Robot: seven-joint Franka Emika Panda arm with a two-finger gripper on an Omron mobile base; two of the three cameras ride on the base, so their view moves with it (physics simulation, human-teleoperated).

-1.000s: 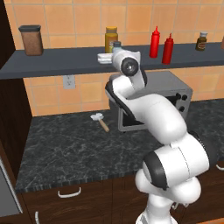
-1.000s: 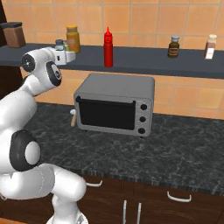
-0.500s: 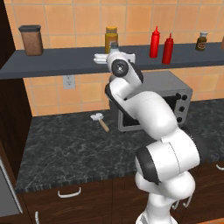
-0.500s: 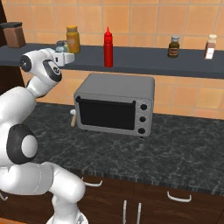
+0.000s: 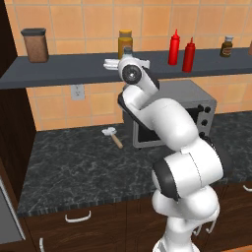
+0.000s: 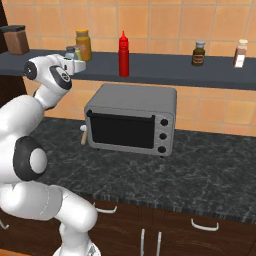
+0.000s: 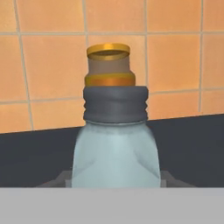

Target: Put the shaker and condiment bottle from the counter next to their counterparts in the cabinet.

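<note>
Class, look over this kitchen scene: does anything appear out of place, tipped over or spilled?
One small oddity: a wooden-handled utensil lies loose on the counter beside the toaster oven. Nothing looks spilled; the bottles on the shelf stand upright.

The white arm rises from the base, bends back at the elbow and reaches up and forward to the level of the wall shelf. The wrist is turned so that the hand lies about level. The gripper (image 5: 114, 63) points toward the tiled wall, and its fingers (image 6: 75, 63) are closed on the shaker (image 7: 114, 148), one on each side of the glass body
</note>
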